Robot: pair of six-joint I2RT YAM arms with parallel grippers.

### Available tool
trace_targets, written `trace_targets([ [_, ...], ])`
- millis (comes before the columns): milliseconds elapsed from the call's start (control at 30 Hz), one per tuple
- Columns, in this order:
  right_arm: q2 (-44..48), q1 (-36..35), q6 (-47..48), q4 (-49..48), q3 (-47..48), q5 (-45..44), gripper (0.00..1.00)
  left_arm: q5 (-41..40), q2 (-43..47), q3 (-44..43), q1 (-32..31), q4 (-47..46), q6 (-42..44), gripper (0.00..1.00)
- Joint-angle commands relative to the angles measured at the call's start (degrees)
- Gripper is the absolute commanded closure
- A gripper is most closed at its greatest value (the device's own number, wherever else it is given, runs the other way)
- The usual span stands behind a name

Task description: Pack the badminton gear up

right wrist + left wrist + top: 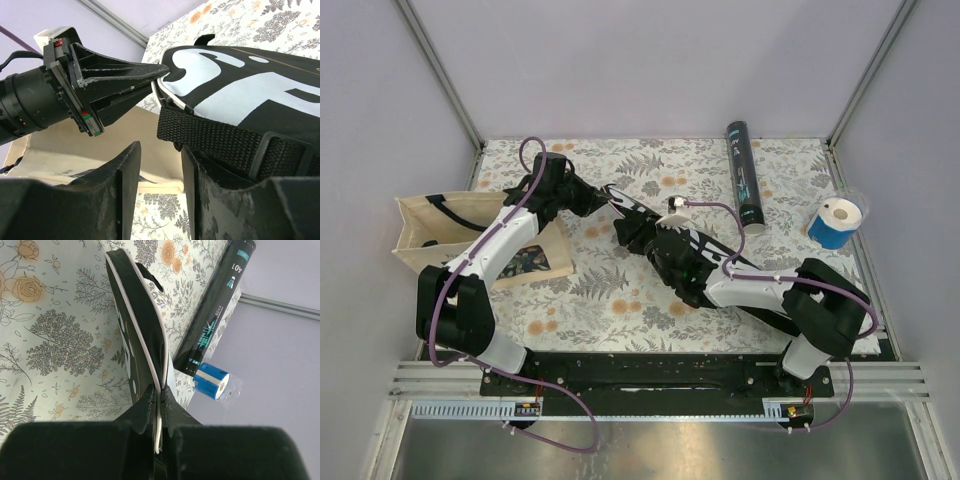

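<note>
Pinching cover (140,325) rim: left gripper (159,395), clamped tight; right gripper (160,170) half-parted, empty, beside strap (210,137). Cover contents hidden.

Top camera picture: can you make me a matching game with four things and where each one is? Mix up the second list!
Things:
1. black racket cover
2. black tube
3. blue and white roll
4. beige tote bag

Places:
A. at the left edge
B. at the right edge
C. lying at the far side, right of the middle
D. in the middle, its end pinched in the left fingers

Pairs: 1-D, 2-C, 3-B, 4-A.
</note>
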State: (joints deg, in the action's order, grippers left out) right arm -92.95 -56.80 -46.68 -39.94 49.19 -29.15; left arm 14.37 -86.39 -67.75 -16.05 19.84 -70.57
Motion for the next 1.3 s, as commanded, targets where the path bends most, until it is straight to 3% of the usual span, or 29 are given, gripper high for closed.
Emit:
trace_targets([
  [0, -1.7, -0.2, -1.7, -2.2, 2.6, -6.6, 0.56, 2.4, 2.7, 0.2, 0.1, -1.8, -1.9, 1.00],
  [200, -2.0, -0.3, -3.2, 0.0, 3.7, -8.8, 0.73, 2.9, 2.8, 0.7, 0.1, -2.4, -2.1, 1.00],
  [300, -1.4, -0.2, -2.9, -0.1, 2.9, -9.1, 0.99, 2.5, 2.8, 0.8, 0.1, -2.5, -1.9, 1.00],
  [333, -1.4, -0.1, -2.7, -0.2, 2.8, -8.0, 1.00, 2.6, 2.5, 0.8, 0.1, -2.9, -1.7, 1.00],
  [500, 2.6, -0.2, -1.5, 4.2, -1.5, -3.4, 1.00, 2.3, 1.5, -0.6, 0.5, -7.3, 1.4, 1.00],
  [767, 15.1, -0.2, 1.2, 23.3, -8.4, -2.6, 1.00, -5.7, -0.4, -7.8, 0.5, -4.9, 9.4, 1.00],
  [933, 21.6, -0.2, -4.3, 37.5, -11.8, -4.8, 1.00, -9.2, -1.7, -10.8, 0.9, -4.1, 10.5, 1.00],
  [1033, 24.6, 0.7, -8.0, 55.1, -10.1, -5.6, 1.00, -13.6, -4.0, -15.7, 1.1, -2.2, 12.2, 1.00],
  [1267, 32.0, 4.8, -14.9, 70.0, -13.3, -6.0, 1.00, -15.9, -10.5, -23.9, 2.3, 1.3, 15.3, 1.00],
])
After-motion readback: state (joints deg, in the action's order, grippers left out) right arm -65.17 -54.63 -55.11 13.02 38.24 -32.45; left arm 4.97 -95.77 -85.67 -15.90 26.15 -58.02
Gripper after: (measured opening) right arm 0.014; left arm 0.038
